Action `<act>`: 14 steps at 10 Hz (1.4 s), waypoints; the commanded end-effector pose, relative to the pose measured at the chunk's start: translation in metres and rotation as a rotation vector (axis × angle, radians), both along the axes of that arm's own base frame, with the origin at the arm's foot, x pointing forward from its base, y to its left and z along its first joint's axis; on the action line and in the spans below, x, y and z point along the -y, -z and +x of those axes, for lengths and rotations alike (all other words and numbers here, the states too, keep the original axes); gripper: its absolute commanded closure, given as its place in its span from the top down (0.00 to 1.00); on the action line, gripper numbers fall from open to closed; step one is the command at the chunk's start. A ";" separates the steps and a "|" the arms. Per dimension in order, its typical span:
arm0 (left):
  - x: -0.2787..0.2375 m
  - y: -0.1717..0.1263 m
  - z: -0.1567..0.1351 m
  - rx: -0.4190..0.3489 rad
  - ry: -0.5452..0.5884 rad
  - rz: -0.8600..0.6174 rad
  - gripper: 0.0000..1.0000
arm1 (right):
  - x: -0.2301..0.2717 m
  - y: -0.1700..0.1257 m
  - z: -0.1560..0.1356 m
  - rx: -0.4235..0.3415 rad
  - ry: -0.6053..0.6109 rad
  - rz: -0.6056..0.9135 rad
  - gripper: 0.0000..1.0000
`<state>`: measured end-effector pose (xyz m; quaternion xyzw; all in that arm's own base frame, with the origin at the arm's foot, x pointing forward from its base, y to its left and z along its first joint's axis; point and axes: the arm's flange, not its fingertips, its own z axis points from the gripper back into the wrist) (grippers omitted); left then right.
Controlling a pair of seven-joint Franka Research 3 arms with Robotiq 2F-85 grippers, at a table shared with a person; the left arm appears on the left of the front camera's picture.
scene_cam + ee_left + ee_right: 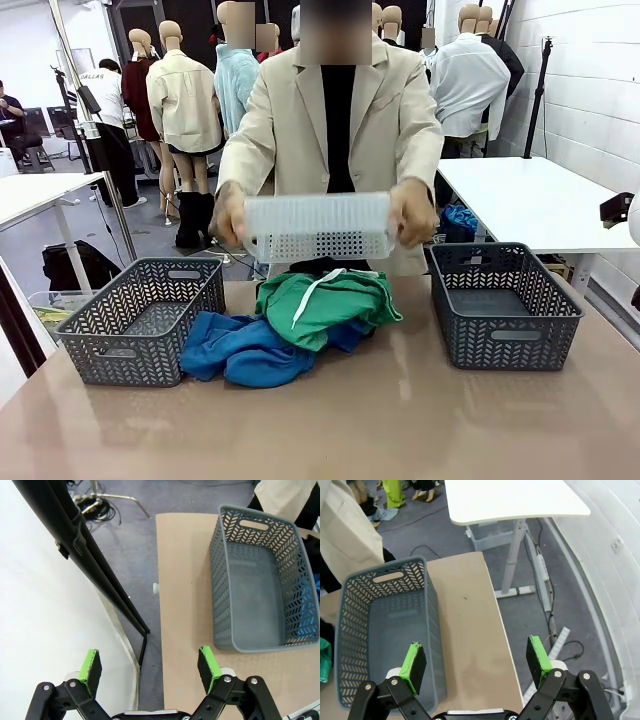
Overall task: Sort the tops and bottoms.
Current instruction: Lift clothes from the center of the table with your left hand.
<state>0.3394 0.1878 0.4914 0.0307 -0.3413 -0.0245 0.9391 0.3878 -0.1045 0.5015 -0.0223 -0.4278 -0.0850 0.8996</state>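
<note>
On the table, the left grey basket and right grey basket flank the heap, likely one per category. The green drawstring bottoms lie on the blue tops, unsorted. The person holds a white basket clear above them. The left gripper and right gripper hang wide open, empty.

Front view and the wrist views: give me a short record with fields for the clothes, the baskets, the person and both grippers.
Pile: green garment lying on blue garment, mid-table
Grey baskets: left basket and right basket, one each side of the pile
Person: hands hold a white basket above the pile
Left gripper: open, holding nothing, near left basket
Right gripper: open, holding nothing, near right basket
</note>
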 end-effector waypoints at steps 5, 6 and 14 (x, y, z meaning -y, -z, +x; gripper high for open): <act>-0.004 0.002 -0.002 -0.006 0.007 0.019 1.00 | 0.001 0.000 -0.001 -0.007 -0.001 0.002 1.00; -0.004 0.002 -0.002 -0.006 0.007 0.019 1.00 | 0.001 0.000 -0.001 -0.007 -0.001 0.002 1.00; -0.004 0.002 -0.002 -0.006 0.007 0.019 1.00 | 0.001 0.000 -0.001 -0.007 -0.001 0.002 1.00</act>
